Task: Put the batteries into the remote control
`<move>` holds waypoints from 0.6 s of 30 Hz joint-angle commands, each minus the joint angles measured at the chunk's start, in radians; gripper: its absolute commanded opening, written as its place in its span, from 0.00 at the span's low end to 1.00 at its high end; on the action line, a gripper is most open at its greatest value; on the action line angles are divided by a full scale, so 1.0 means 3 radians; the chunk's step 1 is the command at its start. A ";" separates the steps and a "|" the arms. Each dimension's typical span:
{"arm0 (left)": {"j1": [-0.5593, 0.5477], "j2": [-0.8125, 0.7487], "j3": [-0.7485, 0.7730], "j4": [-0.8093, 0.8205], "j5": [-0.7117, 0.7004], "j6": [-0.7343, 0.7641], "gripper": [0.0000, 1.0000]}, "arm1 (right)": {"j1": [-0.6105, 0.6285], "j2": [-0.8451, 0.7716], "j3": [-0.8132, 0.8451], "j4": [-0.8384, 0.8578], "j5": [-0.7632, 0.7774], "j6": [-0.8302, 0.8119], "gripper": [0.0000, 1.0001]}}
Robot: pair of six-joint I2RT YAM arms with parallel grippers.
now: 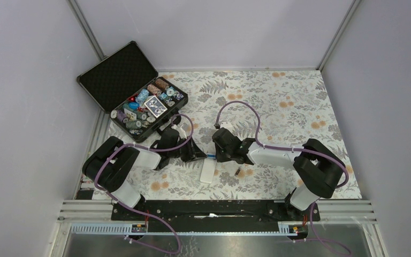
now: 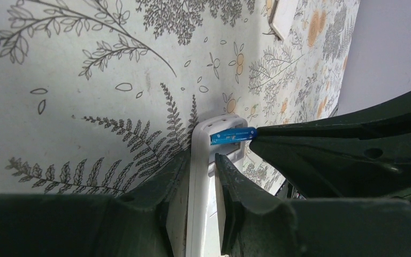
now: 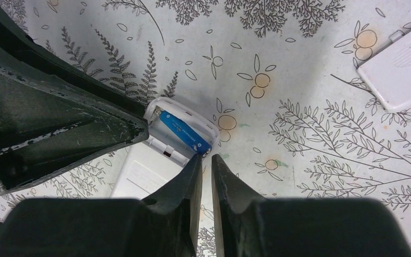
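— How far along is the loading?

— Partway, I'd judge. The remote control (image 1: 207,172) lies back-up on the bench (image 1: 278,101), lower middle of the overhead view, with its battery compartment open at the upper end. The blue battery (image 3: 184,131) lies across that compartment with one end at the rim, and it seems not fully seated.

— And the second one?

— The dark reddish battery (image 1: 237,172) lies on the bench just right of the remote, untouched. A loose white cover (image 3: 401,69) rests in the upper right of the right wrist view.

— The fingers?

— The left fingers (image 2: 171,182) straddle one edge of the remote. The right fingers (image 3: 184,182), nearly together, press against the blue battery's end.
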 commanded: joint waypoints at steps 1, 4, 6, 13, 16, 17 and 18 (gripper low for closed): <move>0.0021 -0.0037 -0.0039 0.0203 0.0100 -0.0008 0.26 | -0.0024 0.0066 0.0079 -0.0014 0.0012 0.0069 0.19; 0.0021 -0.0036 -0.0039 0.0206 0.0107 -0.0009 0.26 | -0.0021 0.0080 0.0088 -0.0016 0.0015 0.0073 0.19; 0.0021 -0.0030 -0.0039 0.0206 0.0108 -0.0009 0.26 | -0.0023 0.0079 0.0099 -0.0014 0.0013 0.0074 0.19; 0.0021 -0.0024 -0.0039 0.0218 0.0115 -0.0014 0.25 | -0.0023 0.0019 0.0097 -0.0016 -0.0052 0.0041 0.18; 0.0021 -0.0015 -0.0039 0.0218 0.0113 -0.0019 0.25 | -0.0023 -0.0029 0.0087 -0.0014 -0.0086 0.0022 0.18; 0.0021 -0.0015 -0.0044 0.0218 0.0108 -0.0021 0.25 | -0.0023 -0.0046 0.0086 -0.0016 -0.0102 0.0008 0.19; 0.0021 -0.0016 -0.0042 0.0218 0.0106 -0.0024 0.25 | -0.0023 -0.0069 0.0087 -0.0015 -0.0115 -0.0001 0.20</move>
